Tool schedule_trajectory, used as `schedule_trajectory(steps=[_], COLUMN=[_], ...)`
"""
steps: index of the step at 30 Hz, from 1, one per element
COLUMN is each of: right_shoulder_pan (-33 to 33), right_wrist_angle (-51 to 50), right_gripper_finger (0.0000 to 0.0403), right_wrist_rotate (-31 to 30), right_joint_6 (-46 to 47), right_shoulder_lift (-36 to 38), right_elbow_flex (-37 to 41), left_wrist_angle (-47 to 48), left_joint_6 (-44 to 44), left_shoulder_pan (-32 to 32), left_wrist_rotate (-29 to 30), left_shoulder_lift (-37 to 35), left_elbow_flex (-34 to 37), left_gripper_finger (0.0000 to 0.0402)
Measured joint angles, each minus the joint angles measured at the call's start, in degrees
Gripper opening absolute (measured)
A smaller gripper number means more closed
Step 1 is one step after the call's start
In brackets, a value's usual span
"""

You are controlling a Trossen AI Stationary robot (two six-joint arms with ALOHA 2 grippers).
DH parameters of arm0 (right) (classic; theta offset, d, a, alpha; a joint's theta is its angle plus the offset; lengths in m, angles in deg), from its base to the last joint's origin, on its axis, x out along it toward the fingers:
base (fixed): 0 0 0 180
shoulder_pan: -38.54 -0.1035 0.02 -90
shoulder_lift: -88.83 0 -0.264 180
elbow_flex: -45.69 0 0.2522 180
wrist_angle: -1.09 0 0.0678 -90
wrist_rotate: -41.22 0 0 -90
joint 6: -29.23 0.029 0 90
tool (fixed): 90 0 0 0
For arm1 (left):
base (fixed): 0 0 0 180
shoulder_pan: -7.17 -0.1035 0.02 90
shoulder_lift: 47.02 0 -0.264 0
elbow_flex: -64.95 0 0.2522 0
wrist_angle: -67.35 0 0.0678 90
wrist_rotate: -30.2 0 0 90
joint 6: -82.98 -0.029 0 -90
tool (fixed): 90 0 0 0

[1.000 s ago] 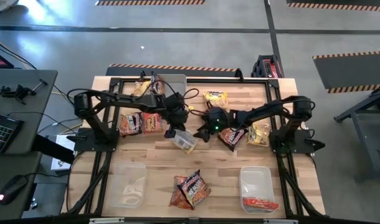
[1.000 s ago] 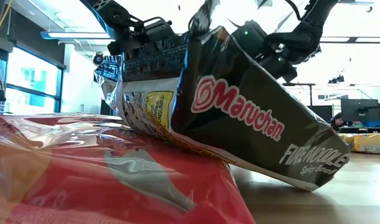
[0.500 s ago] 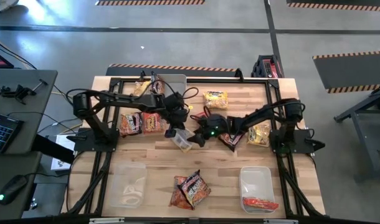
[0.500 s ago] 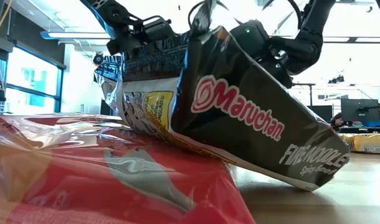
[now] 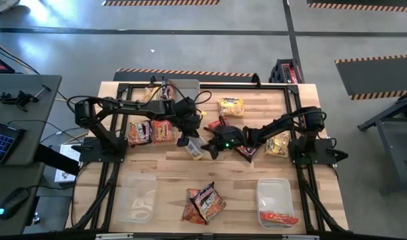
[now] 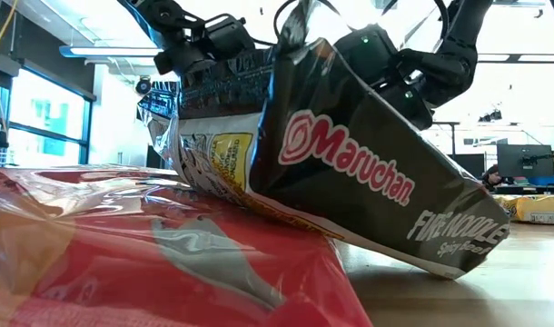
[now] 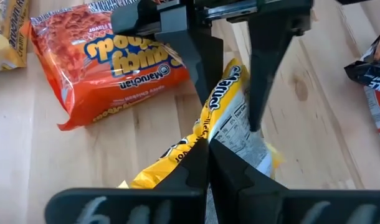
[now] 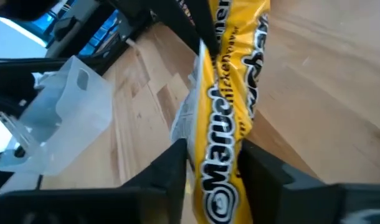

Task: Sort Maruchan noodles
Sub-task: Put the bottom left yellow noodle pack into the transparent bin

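Left pincer (image 7: 208, 155) clamped on yellow packet (image 7: 230, 121); orange packet (image 7: 121, 62) flat on table (image 7: 40, 155) beside.

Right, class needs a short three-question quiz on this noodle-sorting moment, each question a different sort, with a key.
1. True or false: both grippers are on the same yellow packet.
2. Which bin holds a red packet?
A. left bin
B. right bin
3. Fill in: the packets nearest the low camera are dark and ____.

Key:
1. True: left gripper clamps it and right gripper is closing on it.
2. B
3. red
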Motion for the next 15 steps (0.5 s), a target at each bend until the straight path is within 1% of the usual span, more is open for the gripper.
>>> schedule_trajectory(steps=[3, 6, 10, 13, 15], right_shoulder_pan=[0.0, 0.0, 0.0, 0.4, 0.9], right_wrist_angle=[-0.1, -0.2, -0.2, -0.1, -0.1], right_gripper_finger=[0.0070, 0.0049, 0.0041, 0.0041, 0.0040], right_wrist_rotate=[-0.3, -0.5, -0.4, 0.5, 2.1], right_joint_6=[-2.1, -4.4, -6.9, -9.3, -11.3], right_shoulder_lift=[-0.1, -0.1, -0.1, -0.1, 0.1], right_elbow_flex=[0.0, 0.0, 0.1, 0.1, 0.1], left_wrist_angle=[0.1, -0.1, -0.6, -0.7, 0.3], left_joint_6=[0.3, 1.5, 1.4, 1.3, 1.3], left_shoulder_pan=[0.0, 0.0, 0.0, 0.3, 0.4], left_wrist_rotate=[0.0, 0.0, 0.0, 0.0, -0.1], left_shoulder_lift=[0.0, 0.0, 0.0, 0.0, 0.0], left_elbow_flex=[0.0, 0.0, 0.0, -0.1, -0.8], left_gripper_finger=[0.0000, 0.0001, 0.0013, 0.0031, 0.0046])
